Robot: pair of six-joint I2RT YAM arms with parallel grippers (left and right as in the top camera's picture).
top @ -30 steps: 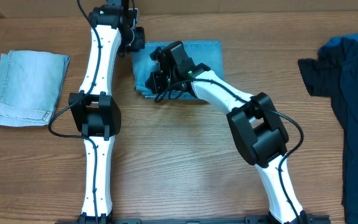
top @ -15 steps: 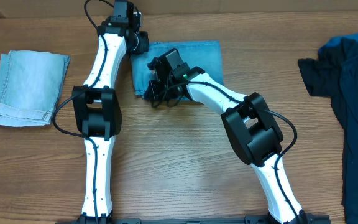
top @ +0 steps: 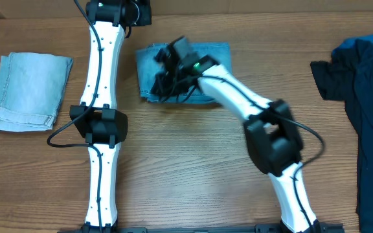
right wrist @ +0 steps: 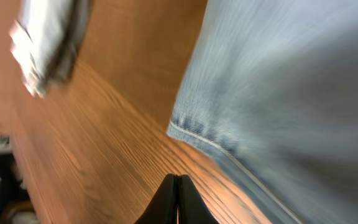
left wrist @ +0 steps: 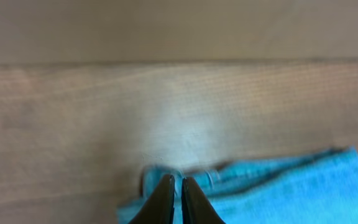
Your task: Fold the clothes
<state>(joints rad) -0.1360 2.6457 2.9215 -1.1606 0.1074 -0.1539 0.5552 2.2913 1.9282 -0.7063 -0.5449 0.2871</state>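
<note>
**1. Location of work items**
- Jeans [top: 217,53]: folded into a compact rectangle at 12 o'clock on the table [top: 193,168], partly under the right arm.
- Pale denim [top: 31,90]: folded, flat, at 9 o'clock, well apart from the jeans.
- Dark garments [top: 368,110]: unfolded and heaped at 3 o'clock, running off the table's edge.

**2. Jaw state**
- Left gripper [left wrist: 174,183]: clenched, only a thin slit between the fingers. No cloth shows between them. It hangs at 11 o'clock, just beyond the jeans' far-left corner.
- Right gripper [right wrist: 177,180]: clenched and empty. It hovers at the jeans' hemmed edge, wood grain below the tips.

**3. Handling properties (judgement)**
- Denim is soft but thick. Folded layers probably hold a crease and resist sliding on the wood.
- The stack is likely heavy for cloth, so a pinch on one layer may peel it off and undo the fold.
- Take hold at a stitched hem or corner, gripping all layers together; seams give the firmest bite.
- The dark garments look thinner and limper. Expect them to sag and bunch, so take hold at two spread points.

**4. Containers**
- None in view. All items lie directly on the table.
</note>
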